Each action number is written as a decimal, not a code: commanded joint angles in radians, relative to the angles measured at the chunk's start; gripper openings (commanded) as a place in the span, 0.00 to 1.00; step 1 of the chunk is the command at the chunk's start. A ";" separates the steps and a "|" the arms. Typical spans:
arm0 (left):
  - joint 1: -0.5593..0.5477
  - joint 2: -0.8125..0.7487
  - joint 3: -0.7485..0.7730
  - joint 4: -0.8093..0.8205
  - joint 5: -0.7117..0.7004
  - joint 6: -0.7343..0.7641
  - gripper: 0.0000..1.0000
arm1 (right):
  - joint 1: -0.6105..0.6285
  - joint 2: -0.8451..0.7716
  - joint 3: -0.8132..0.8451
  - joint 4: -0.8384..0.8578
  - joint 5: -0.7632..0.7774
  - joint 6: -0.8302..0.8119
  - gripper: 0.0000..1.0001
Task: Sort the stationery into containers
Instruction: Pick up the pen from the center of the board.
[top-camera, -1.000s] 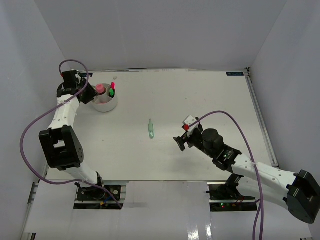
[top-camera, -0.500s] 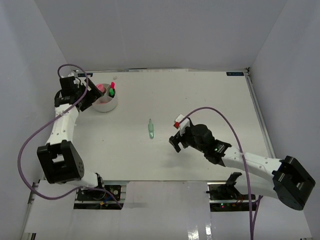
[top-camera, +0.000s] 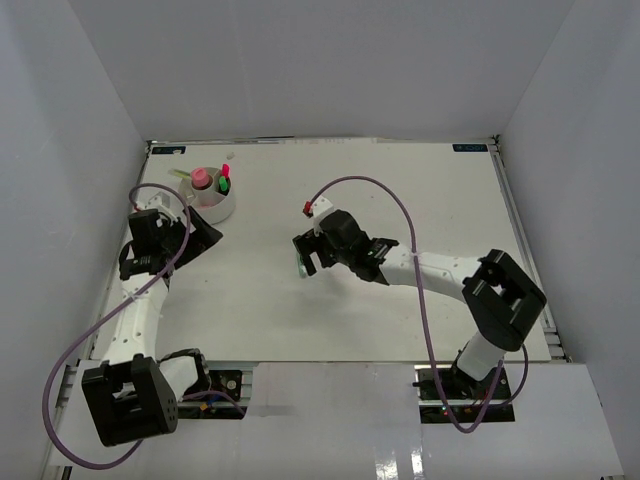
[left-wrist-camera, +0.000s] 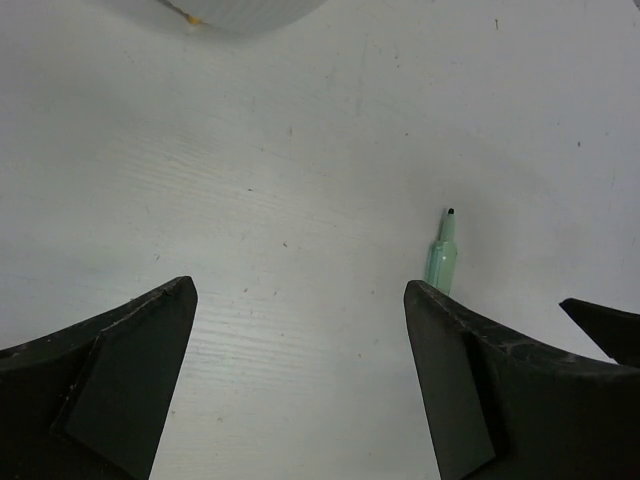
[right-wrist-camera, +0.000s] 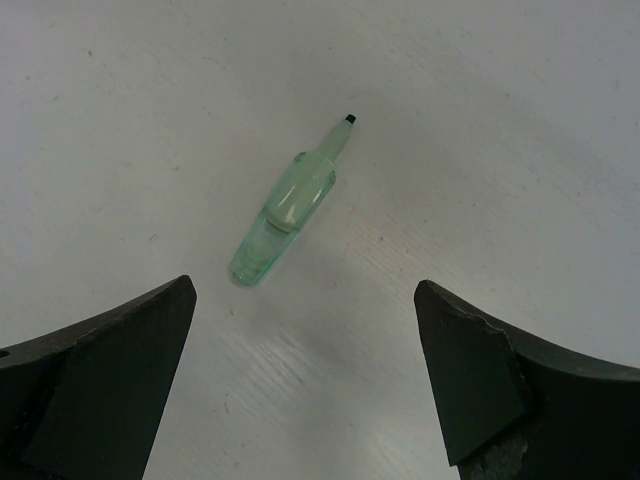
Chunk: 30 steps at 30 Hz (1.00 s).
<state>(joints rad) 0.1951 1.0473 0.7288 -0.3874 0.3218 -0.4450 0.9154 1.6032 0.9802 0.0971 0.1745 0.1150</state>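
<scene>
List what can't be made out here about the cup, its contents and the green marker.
- Organiser cup: the left wrist view cuts it off at the top edge; only a strip of wall shows.
- Items in the cup: top view, too small to count or place by compartment.
- Pale green marker: top view, the right gripper covers most of it.

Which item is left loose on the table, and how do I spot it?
Look at the middle of the white table, right of the round white organiser cup. Beneath the open right pincer lies a pale green marker, flat and alone: translucent body, small black tip, while other markers stand in the cup.
</scene>
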 joint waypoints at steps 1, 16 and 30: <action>0.004 -0.036 0.009 0.051 0.037 0.011 0.95 | 0.028 0.075 0.116 -0.077 0.092 0.100 0.97; 0.006 -0.069 -0.003 0.062 0.094 -0.001 0.95 | 0.082 0.287 0.195 -0.120 0.200 0.265 0.81; 0.006 -0.072 -0.008 0.065 0.105 -0.003 0.95 | 0.115 0.339 0.173 -0.109 0.261 0.305 0.67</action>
<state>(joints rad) 0.1951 1.0023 0.7261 -0.3355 0.4061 -0.4465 1.0233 1.9270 1.1610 -0.0269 0.4133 0.3847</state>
